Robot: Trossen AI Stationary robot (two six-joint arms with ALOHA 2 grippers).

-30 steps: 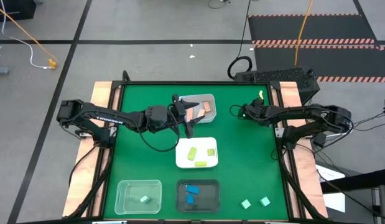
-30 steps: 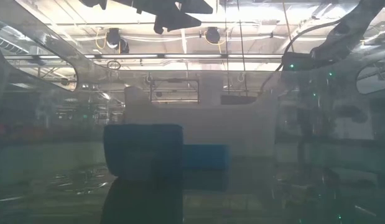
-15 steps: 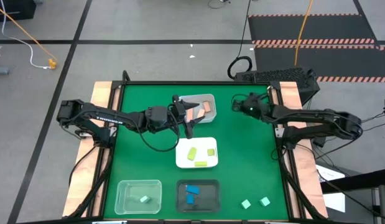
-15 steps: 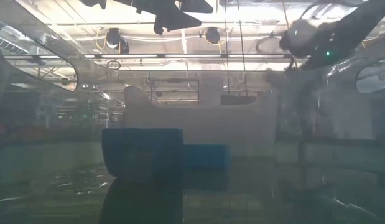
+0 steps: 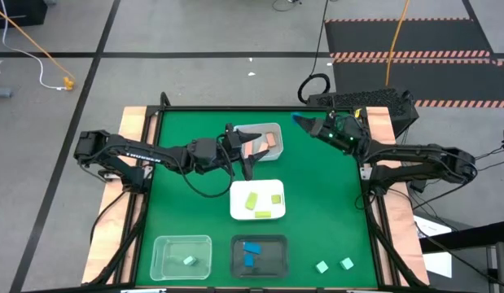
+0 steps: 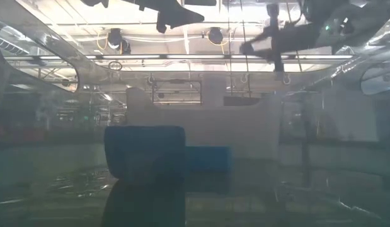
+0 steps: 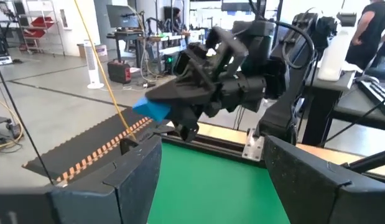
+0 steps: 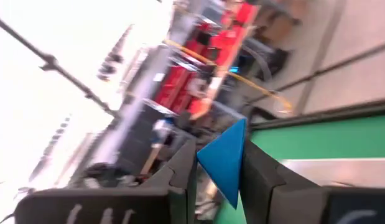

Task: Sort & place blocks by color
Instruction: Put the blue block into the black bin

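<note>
Green felt covers the table (image 5: 317,203), ringed by grey floor. At about one o'clock the right gripper (image 5: 303,123) hangs above the far edge, its jaws pinching a blue block (image 8: 224,160). Near twelve o'clock the left gripper (image 5: 250,155) hovers by the grey tray (image 5: 275,129) of salmon blocks (image 5: 270,141), jaws spread. Yellow-green blocks (image 5: 252,200) lie in the central white tray (image 5: 238,210); two mint blocks (image 5: 334,265) sit loose at five o'clock.
</note>
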